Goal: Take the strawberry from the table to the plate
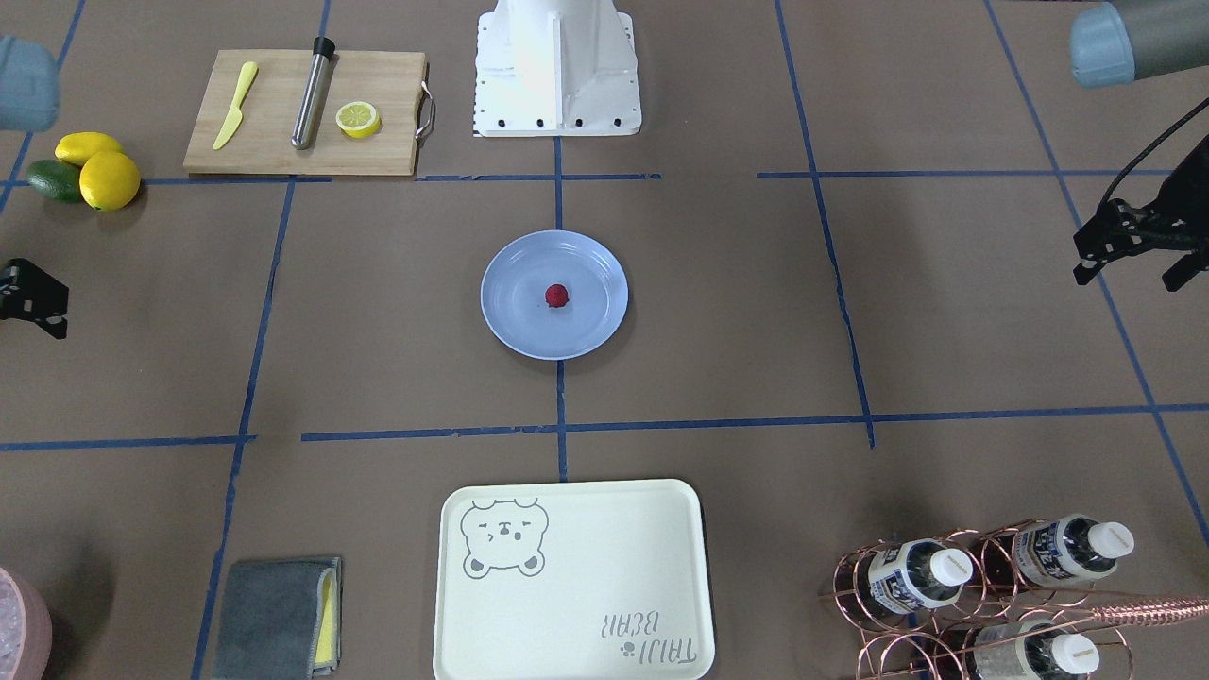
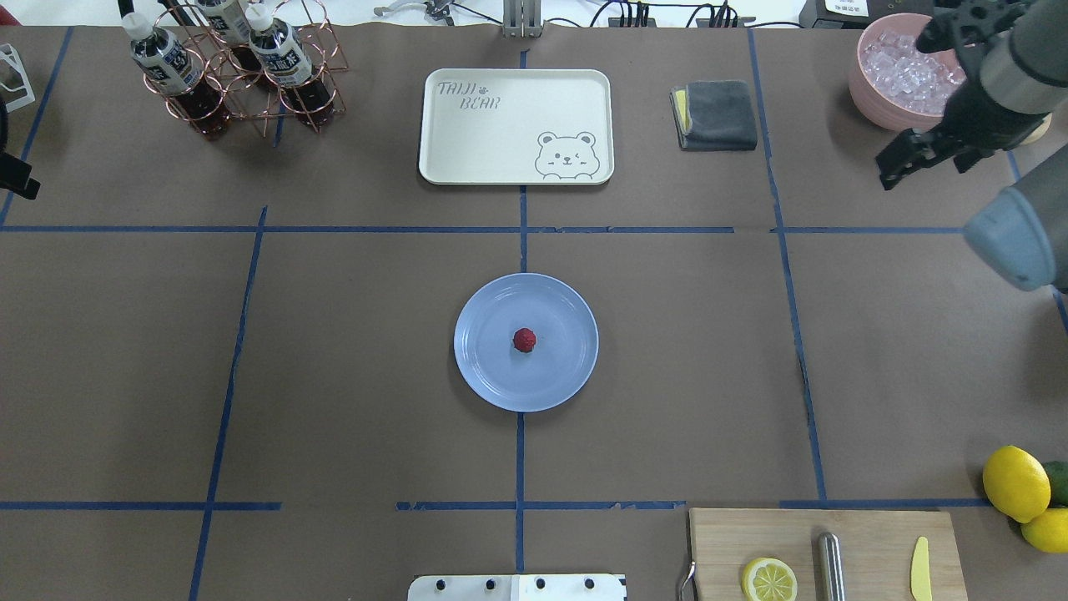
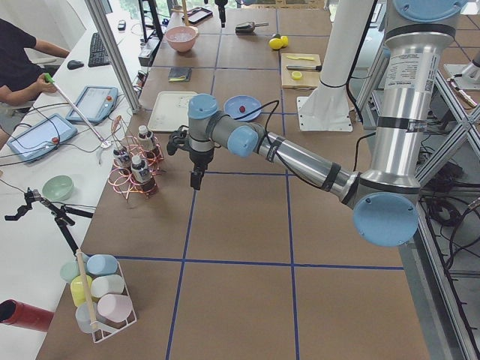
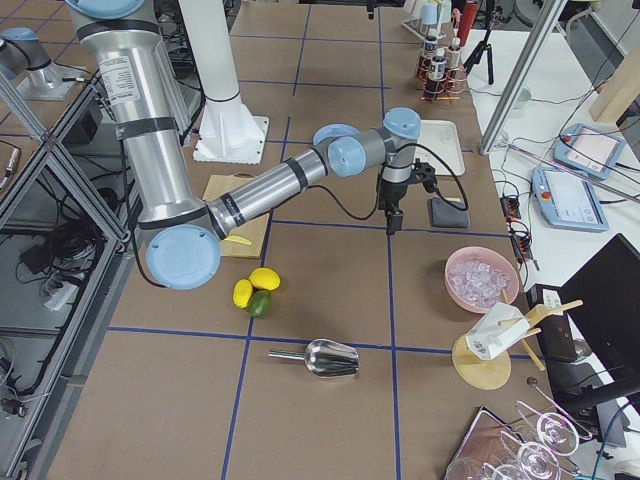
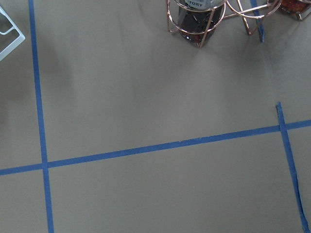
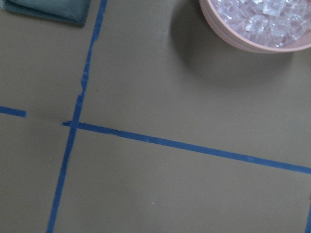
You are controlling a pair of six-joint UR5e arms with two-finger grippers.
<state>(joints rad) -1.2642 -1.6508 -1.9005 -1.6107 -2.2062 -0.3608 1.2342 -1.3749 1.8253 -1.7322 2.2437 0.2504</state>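
The strawberry (image 2: 524,340) sits at about the middle of the plate (image 2: 567,367), so I judge the placing done and see little left but to leave things alone.

Both arms hang well off from the plate, one out to each side. The left gripper (image 1: 1129,276) shows two black fingers standing apart with nothing between them, so I read it as spread and empty. The right gripper (image 2: 922,167) is partly covered by its own arm in the overhead view and cut off at the edge of the front view, but its jaws stand open.

The risk I see is the berry itself. It is roundish and the plate is shallow and glossy, so a nudge to the rim could roll it out onto the table (image 2: 334,376). An arm swinging low over the plate would be the likely cause.
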